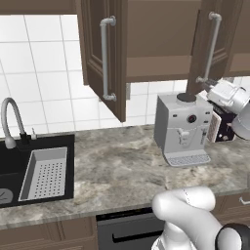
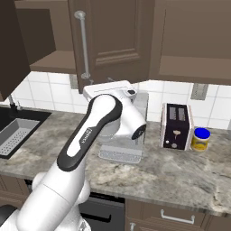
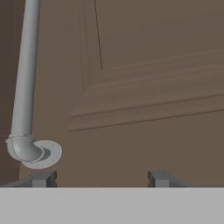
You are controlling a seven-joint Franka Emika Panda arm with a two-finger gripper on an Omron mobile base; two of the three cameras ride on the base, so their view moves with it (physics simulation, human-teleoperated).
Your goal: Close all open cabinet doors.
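Two dark brown cabinet doors hang open above the counter. The left door (image 1: 105, 58) swings far out, with its silver bar handle (image 1: 105, 58) facing me. The right door (image 1: 210, 46) (image 2: 115, 40) stands partly open over the coffee machine. My gripper (image 3: 101, 179) is open, its fingertips (image 3: 43, 178) spread wide and close to the front face of the right door (image 3: 144, 87). It sits near the door's lower edge, just right of the handle's bottom mount (image 3: 30, 151). Nothing lies between the fingers. The hand (image 1: 227, 95) (image 2: 110, 90) hovers above the coffee machine.
A grey coffee machine (image 1: 183, 129) stands right below the hand. A black toaster (image 2: 176, 126) and a yellow jar with a blue lid (image 2: 200, 139) stand to its right. A black sink (image 1: 10, 151) with a drainer and faucet (image 1: 12, 119) lies at the left.
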